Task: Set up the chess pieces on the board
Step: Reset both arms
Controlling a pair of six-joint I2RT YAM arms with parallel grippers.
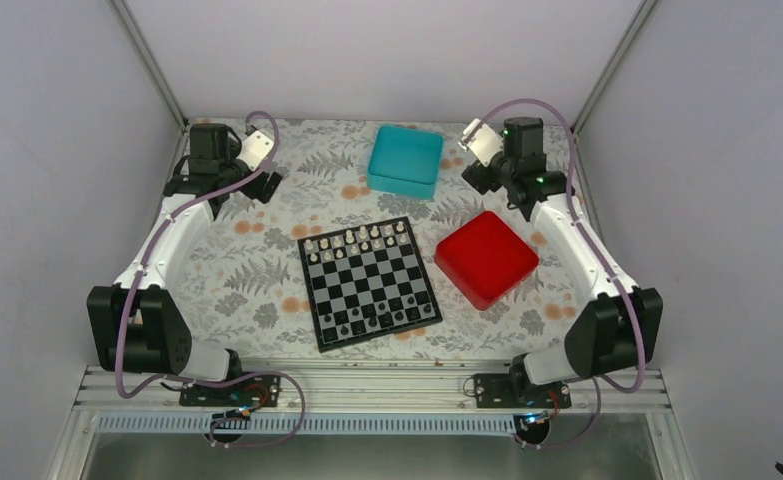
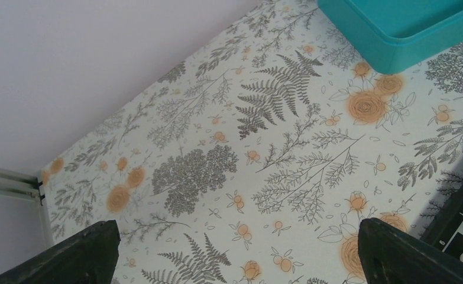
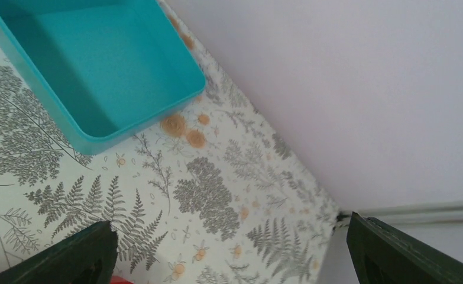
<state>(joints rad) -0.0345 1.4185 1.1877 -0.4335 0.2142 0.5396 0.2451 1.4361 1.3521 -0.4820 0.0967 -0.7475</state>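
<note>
The chess pieces [image 1: 355, 240], the white ones, stand in two rows along the far edge of the board [image 1: 370, 283]. They are too small to tell one kind from another. Small dark pieces [image 1: 379, 318] line the board's near edge in the same way. The board lies flat on the flowered desk [image 1: 237, 280], turned a little askew. It is to the right of the left end effector [image 1: 265, 184] and to the left of the right end effector [image 1: 483, 178], nearer the arm bases than both and well apart from each.

The left end effector [image 2: 235, 254] is spread wide, with only bare desk between its fingers [image 2: 87, 251]. A corner of the board shows just past its right finger. The right end effector [image 3: 235, 254] is spread wide too, holding nothing, and hangs over bare desk near the back wall.

A teal box [image 1: 406, 160] sits between the two end effectors at the far side of the desk, open side up. A red tray [image 1: 486, 257] lies near the right end effector, on its base side, just right of the board.
</note>
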